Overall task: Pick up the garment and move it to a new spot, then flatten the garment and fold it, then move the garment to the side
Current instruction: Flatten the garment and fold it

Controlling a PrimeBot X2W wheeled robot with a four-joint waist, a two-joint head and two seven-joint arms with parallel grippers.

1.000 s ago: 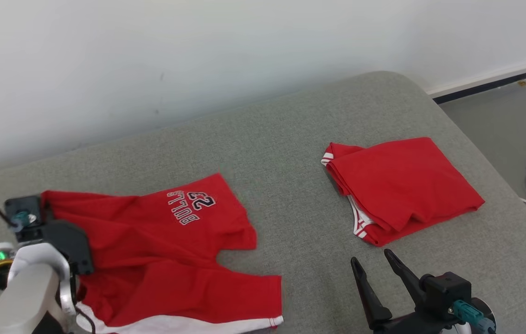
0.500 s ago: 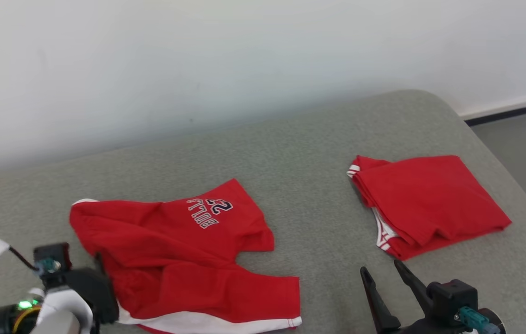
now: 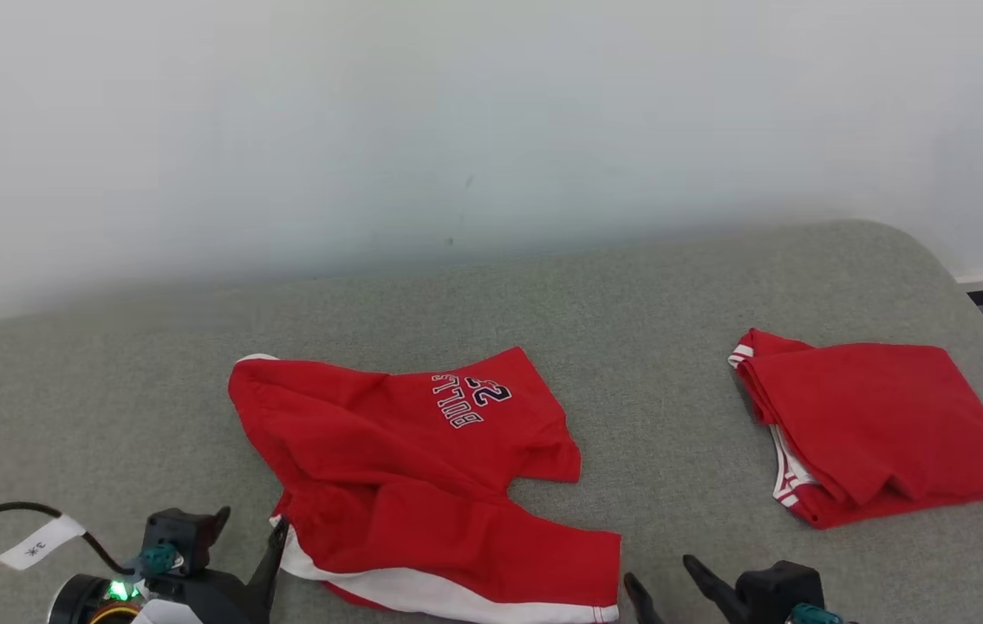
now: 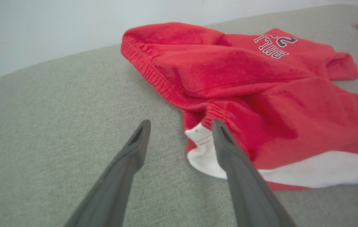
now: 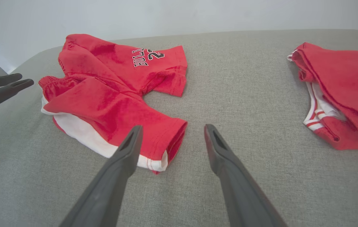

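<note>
My left gripper (image 4: 180, 123) and right gripper (image 5: 173, 126) both gape empty, flanking the rumpled red Bulls shorts (image 3: 422, 468), which I judge need flattening next.

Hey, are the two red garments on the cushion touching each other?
No, a strip of bare grey cushion separates the shorts from the folded garment.

Grey upholstered surface (image 3: 110, 390), white wall (image 3: 457, 104)
</note>
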